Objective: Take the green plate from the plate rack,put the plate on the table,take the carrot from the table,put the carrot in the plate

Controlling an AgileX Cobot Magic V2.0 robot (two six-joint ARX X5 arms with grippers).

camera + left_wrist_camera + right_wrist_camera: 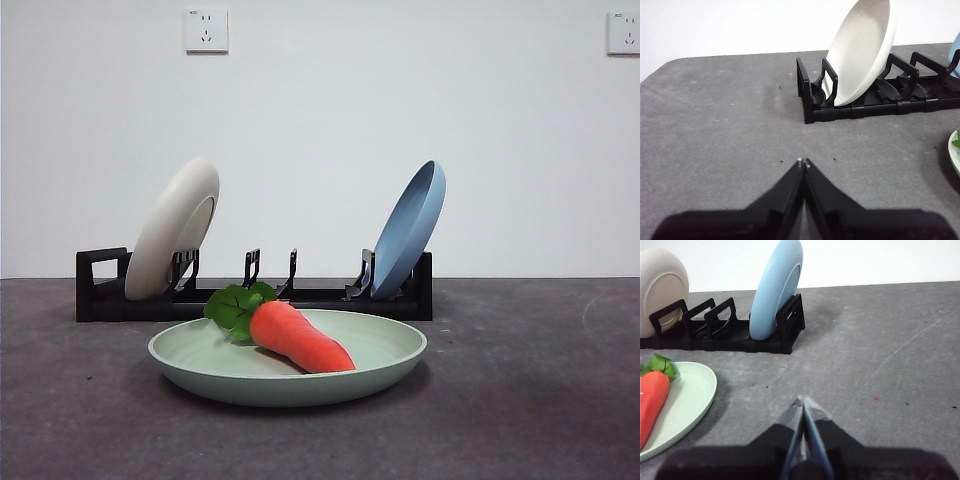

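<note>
The green plate (287, 365) lies flat on the tabletop (540, 400), just in front of the plate rack (254, 288). In it rests the carrot (298, 337), lying on its side across the plate's well, its leafy green top toward the rack and its orange tip pointing forward, near the plate's front rim.

Behind it, the rack holds two plates on edge. A cream-beige plate (174, 228) leans in the slots near the end with the rectangular loop, and a blue plate (410, 228) leans at the opposite end. The slots between them hold nothing.

Both arms wait away from the plate, out of the front view. The left pincer (803, 161) hangs over bare tabletop near the rack's loop end, its jaws pressed together with nothing between them. The right pincer (803, 400) sits over bare tabletop beside the green plate, toward the blue plate's end of the rack, its jaws likewise closed and empty.

On the white wall behind, two sockets (206, 30) show.
</note>
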